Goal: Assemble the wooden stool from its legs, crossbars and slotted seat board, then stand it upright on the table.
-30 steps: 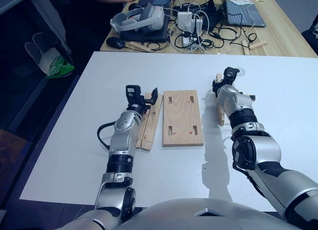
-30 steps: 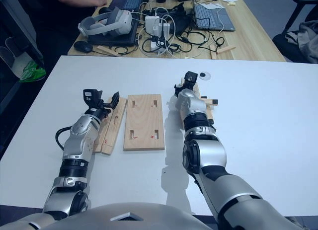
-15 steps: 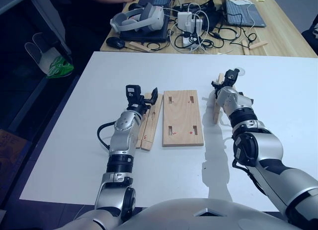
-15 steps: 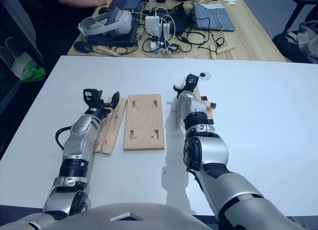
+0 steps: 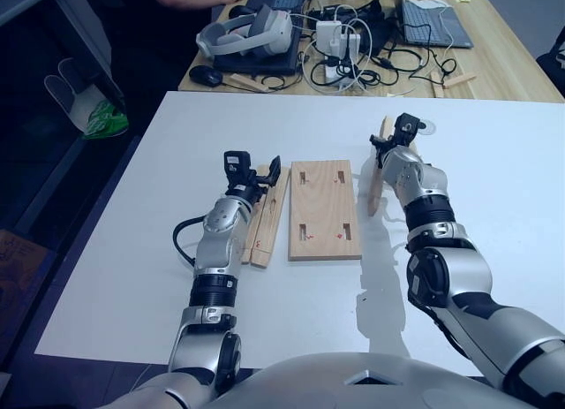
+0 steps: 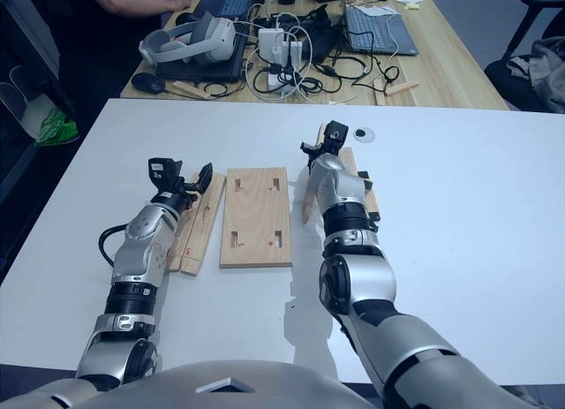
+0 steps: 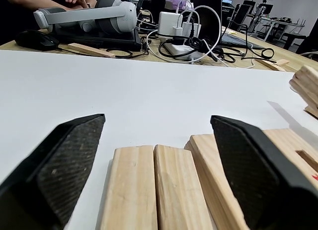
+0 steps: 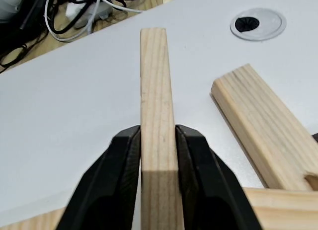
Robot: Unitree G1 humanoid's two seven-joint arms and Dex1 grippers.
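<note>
The right gripper (image 8: 158, 140) clamps a long pale wooden bar (image 8: 154, 76) beside the rectangular slotted wooden seat board (image 5: 324, 210). The left gripper (image 7: 156, 123) stands open over flat-lying pale wooden legs (image 7: 149, 190).

Up at the head the two eye cameras look forward and down over the white table (image 5: 177, 144), sharing nearly the whole spread, while the wrist cameras crouch low and close behind the left gripper (image 7: 156, 121) and right gripper (image 8: 158, 130), facing the far desk (image 5: 494, 64).
</note>
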